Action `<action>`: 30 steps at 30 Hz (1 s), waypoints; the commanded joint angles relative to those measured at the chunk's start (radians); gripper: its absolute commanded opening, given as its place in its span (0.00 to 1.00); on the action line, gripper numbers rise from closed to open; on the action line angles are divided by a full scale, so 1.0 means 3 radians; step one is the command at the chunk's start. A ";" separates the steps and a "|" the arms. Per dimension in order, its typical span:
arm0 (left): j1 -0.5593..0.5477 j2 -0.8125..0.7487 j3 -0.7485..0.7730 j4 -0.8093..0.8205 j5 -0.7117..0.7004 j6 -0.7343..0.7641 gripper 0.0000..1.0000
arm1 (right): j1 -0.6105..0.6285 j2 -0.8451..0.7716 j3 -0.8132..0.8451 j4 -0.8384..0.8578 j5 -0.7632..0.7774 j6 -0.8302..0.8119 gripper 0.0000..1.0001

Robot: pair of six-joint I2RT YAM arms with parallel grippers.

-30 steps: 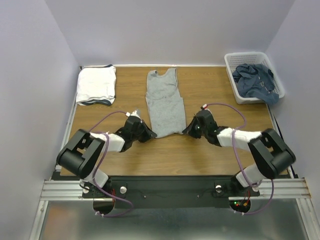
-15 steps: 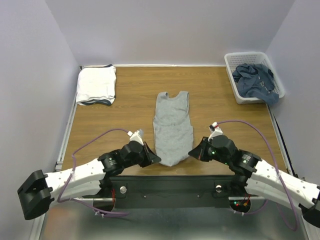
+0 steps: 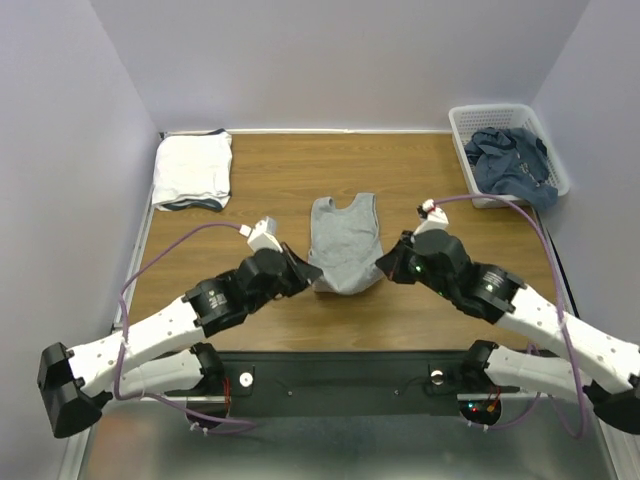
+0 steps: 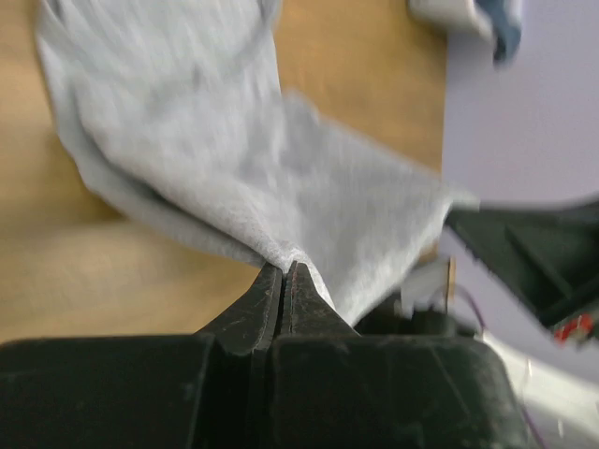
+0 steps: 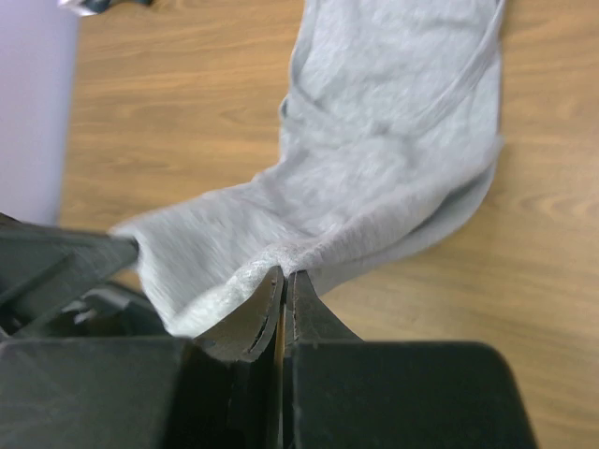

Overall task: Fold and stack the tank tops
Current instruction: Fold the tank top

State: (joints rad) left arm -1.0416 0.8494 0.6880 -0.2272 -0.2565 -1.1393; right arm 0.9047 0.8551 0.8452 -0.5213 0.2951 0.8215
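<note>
Pinching the grey tank top (image 3: 343,240) by its lower hem corners, left pincer (image 3: 306,283) and right pincer (image 3: 383,272) are both clenched at frame centre; its strap end lies on the surface (image 3: 270,175).

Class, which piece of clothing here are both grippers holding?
The grey tank top mid-table, gripped at its near hem. The white pile lies folded far left; the blue one sits in the basket.
</note>
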 commanded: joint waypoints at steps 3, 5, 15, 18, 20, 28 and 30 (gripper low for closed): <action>0.0961 0.0395 0.0232 0.0551 0.0287 0.0657 0.00 | -0.0054 0.0743 0.0531 0.0382 0.0555 -0.0611 0.01; 0.1124 0.0654 0.0339 0.0655 0.0338 0.0795 0.00 | -0.0197 0.1014 0.0619 0.0510 0.0459 -0.0785 0.01; 0.1840 0.2163 0.1162 0.1549 0.1013 0.1041 0.00 | -0.1485 0.2343 0.1171 0.1205 -0.0559 -0.1107 0.01; 0.2050 0.2787 0.1580 0.1814 0.1181 0.1077 0.00 | -0.1782 0.2742 0.1406 0.1359 -0.0793 -0.1031 0.00; 0.2188 0.3357 0.1898 0.1887 0.1340 0.1174 0.00 | -0.1910 0.3156 0.1625 0.1538 -0.0927 -0.0995 0.01; 0.2434 0.4230 0.2447 0.2664 0.1924 0.1000 0.49 | -0.2013 0.4032 0.2423 0.1564 -0.1071 -0.1092 0.61; 0.2439 0.4108 0.2447 0.2675 0.1863 0.1123 0.54 | -0.2013 0.4017 0.2495 0.1549 -0.1040 -0.1133 0.67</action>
State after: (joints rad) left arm -0.3134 2.1807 1.3911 0.4229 0.2485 -0.8375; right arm 0.2932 2.1048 1.5040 -0.1200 0.0025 0.5114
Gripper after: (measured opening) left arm 0.524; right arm 0.619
